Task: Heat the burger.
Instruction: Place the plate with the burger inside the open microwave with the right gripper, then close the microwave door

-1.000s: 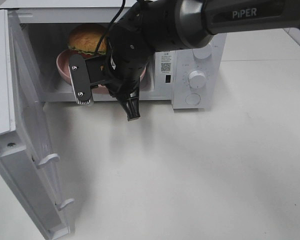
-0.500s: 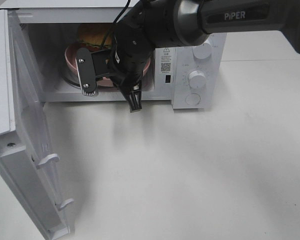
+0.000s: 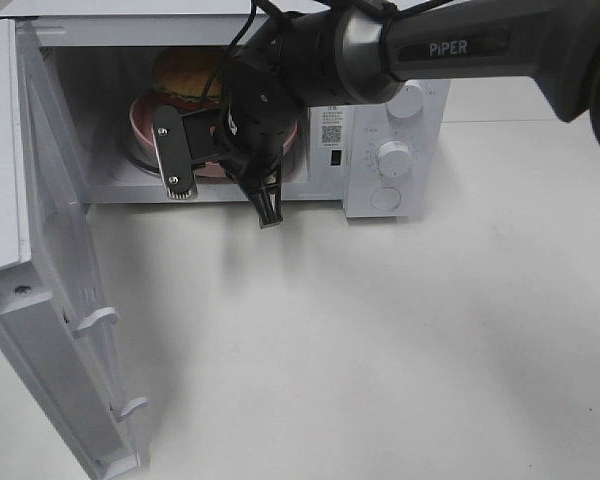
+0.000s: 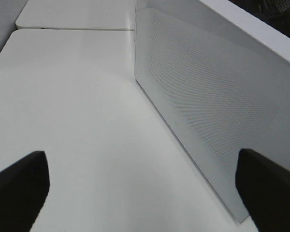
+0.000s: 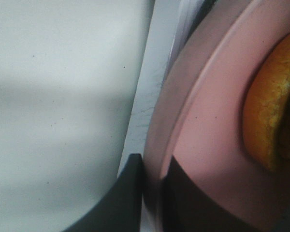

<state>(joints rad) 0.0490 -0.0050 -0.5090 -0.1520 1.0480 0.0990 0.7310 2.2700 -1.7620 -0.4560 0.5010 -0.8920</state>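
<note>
The plate (image 5: pixel 203 125) is sitting inside the microwave (image 3: pixel 400 110), its near rim lying between the jaws of the right gripper (image 5: pixel 153 193). The burger (image 3: pixel 180 78) is resting on the plate, just beyond the gripper. The door (image 3: pixel 60 260) is standing open, left of the gripper.

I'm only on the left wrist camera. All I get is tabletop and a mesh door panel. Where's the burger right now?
Observer: The burger sits on the pink plate, inside the microwave cavity.
Operator: Is anything holding that plate?
Observer: Yes, the right gripper is shut on its near rim. The right wrist view shows the rim pinched between the two dark fingers.
Operator: And the door I'm looking at, how far open is it?
Observer: In the high view the door is swung wide to the left, well clear of the cavity opening.
</note>
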